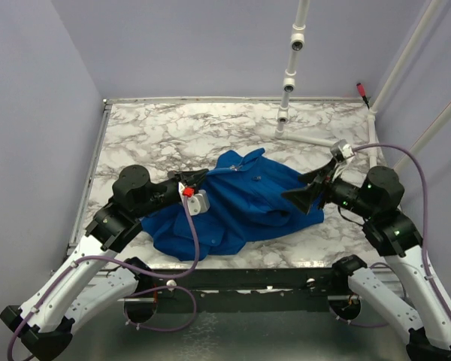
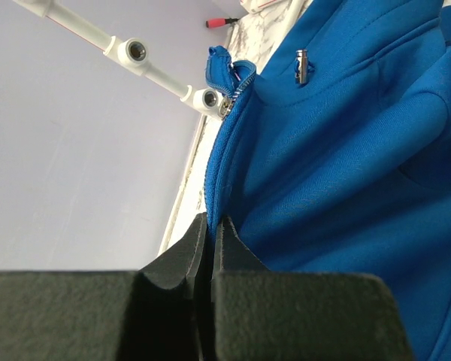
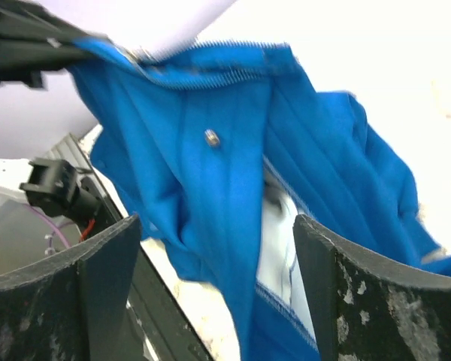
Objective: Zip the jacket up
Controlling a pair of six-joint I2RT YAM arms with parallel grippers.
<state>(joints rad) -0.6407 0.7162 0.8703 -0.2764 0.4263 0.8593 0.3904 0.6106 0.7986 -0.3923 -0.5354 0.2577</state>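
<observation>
The blue jacket (image 1: 240, 203) lies crumpled on the marble table (image 1: 173, 135), with one part raised on its left side. My left gripper (image 1: 201, 175) is shut on that raised edge; in the left wrist view its fingertips (image 2: 224, 226) pinch the blue hem below the zipper teeth (image 2: 231, 94), with a small metal piece (image 2: 301, 66) on the fabric beyond. My right gripper (image 1: 307, 186) is at the jacket's right side. It stands wide open (image 3: 218, 226), with blue fabric (image 3: 203, 188) and pale lining (image 3: 278, 248) beyond the empty fingers, not gripped.
A white pipe stand (image 1: 289, 75) rises at the back centre, with its foot running to the right. A red-tipped object (image 1: 361, 89) sits at the back right corner. Walls close in the table on the left, back and right.
</observation>
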